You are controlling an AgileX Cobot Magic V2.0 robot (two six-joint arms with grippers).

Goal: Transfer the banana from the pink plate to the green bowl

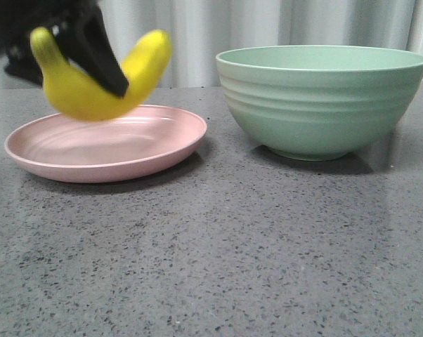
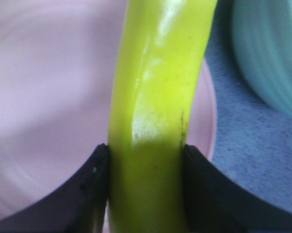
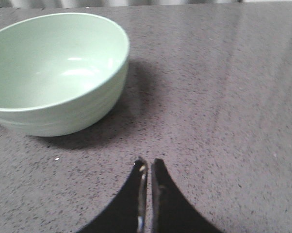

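A: Position of the banana [image 1: 92, 88]?

B: Off the pink plate [image 1: 106, 144], hanging just above it. No contact between them in the front view. Curve sags down, both ends point up. Slightly blurred.

A: Held by what?

B: Left hand [image 2: 146, 189]. Its two dark fingers [image 2: 83, 194] press the banana's flanks, one on each side, clenched on it around mid-length. In the front view one black finger crosses the fruit's middle on the near side.

A: Plate itself?

B: Flat on the grey speckled bench [image 1: 218, 267], nothing lying in it. The left wrist view shows the pink surface spread under the banana, rim curving past it.

A: And the green bowl [image 1: 324, 98]?

B: Upright on the bench, to the right of the plate, near it but apart; a strip of bench shows between the rims. Much taller than the plate. Right wrist view shows its inside bare, two light glints on the inner wall.

A: Right hand [image 3: 147, 167]?

B: Low over bare bench, beside the bowl, well clear of it. Finger tips drawn together, only a thin slit between them, gripping nothing.

A: Background?

B: Pale curtain [image 1: 268, 24] behind the bench.
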